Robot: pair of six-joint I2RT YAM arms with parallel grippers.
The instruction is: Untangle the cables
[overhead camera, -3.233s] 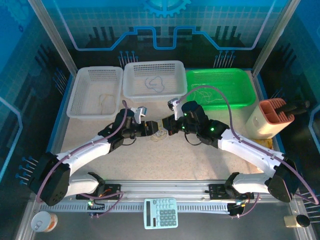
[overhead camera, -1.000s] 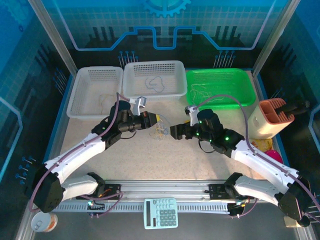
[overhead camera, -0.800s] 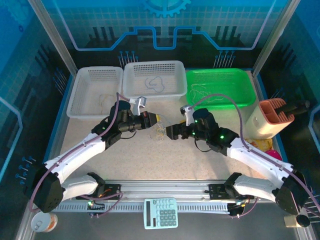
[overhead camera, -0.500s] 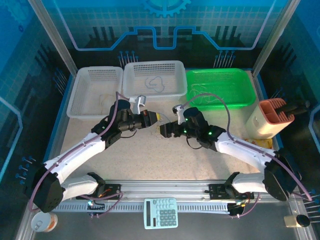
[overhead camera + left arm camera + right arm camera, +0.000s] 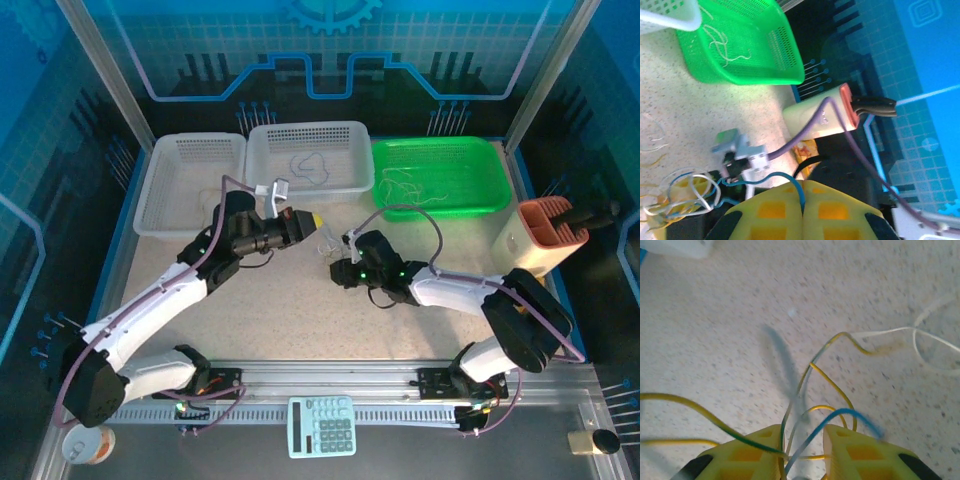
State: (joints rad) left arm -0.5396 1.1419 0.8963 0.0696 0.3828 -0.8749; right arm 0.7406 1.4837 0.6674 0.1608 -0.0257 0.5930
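Cables [image 5: 685,192]: featherlight, limp, springy loops; thin and slippery, snag on each other, so likely need slow pull. Best hold: single strand near knot, not whole bunch. Tangle sits between both end effectors, just ahead of tips, over worktop [image 5: 740,315].
Left end effector [image 5: 803,187]: clamped tight on blue cable [image 5: 785,176]; arm stretched forward.
Right end effector [image 5: 802,440]: low, facing left one; jaws narrowly apart, strands threading gap, unpinched.

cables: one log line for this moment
left end effector: shut on blue cable | right end effector: open, cables between jaws | state: tangled
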